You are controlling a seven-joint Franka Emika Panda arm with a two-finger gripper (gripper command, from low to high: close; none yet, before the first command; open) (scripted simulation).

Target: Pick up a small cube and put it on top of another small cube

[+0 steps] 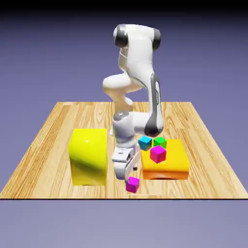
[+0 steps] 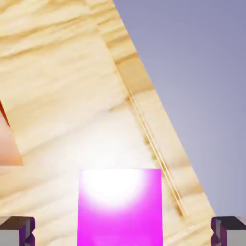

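Small magenta cube (image 1: 132, 184) sits on the table (image 1: 48, 145) near its front edge, right under the gripper (image 1: 129, 175). In the hand view the cube (image 2: 120, 206) fills the bottom middle, w/ the two grey fingertips (image 2: 17, 230) spread wide at either side, gaps showing btwn cube and each tip; claw is open, not pinching anything. Fingers reach down around the cube in the exterior view; contact w/ the cube can't be told.

Outward: orange block (image 1: 165, 162) lies just beside the gripper on the exterior view's right, its corner also peeking in at the hand view's left edge (image 2: 7, 144). On top of it sit a larger magenta cube (image 1: 158, 154), a green cube (image 1: 160, 142) and a blue cube (image 1: 145, 143), close together, the blue one near the arm's wrist. Big yellow block (image 1: 88, 156) stands on the exterior view's left, near the arm but apart from it. Gripper hangs btwn the yellow and orange blocks. Table edge runs just past the cube in the hand view.
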